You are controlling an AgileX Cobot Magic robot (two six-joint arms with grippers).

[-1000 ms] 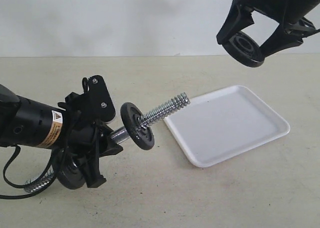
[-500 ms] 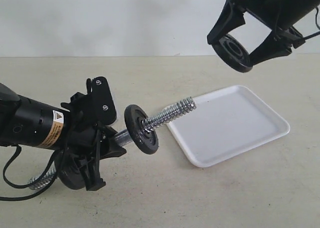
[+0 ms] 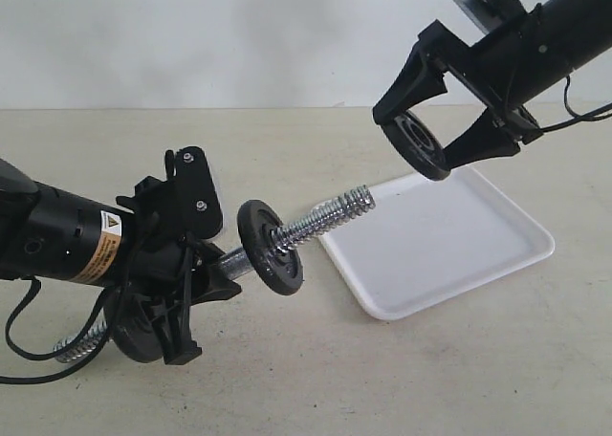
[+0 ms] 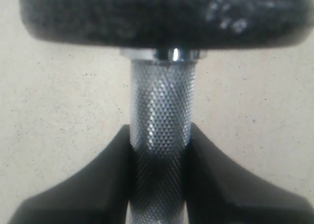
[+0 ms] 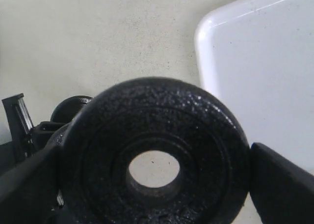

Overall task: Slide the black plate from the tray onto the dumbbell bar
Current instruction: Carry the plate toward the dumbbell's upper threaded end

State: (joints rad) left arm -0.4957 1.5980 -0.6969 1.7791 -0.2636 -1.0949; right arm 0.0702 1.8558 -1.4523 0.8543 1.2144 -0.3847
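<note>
The right gripper (image 3: 422,140), clamped on the black plate (image 5: 162,116), has dropped leftward — now seemingly above the tray (image 3: 449,254), nearer the dumbbell bar (image 3: 320,216) — while the left gripper (image 4: 158,157) stays clamped on the bar's knurled middle.

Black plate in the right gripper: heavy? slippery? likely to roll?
Probably heavy for its size: the black plate looks like solid pebbled cast metal. The rough rim likely resists slipping in the right gripper, which clamps it edge to edge. Round, so it may roll if released on edge.
</note>
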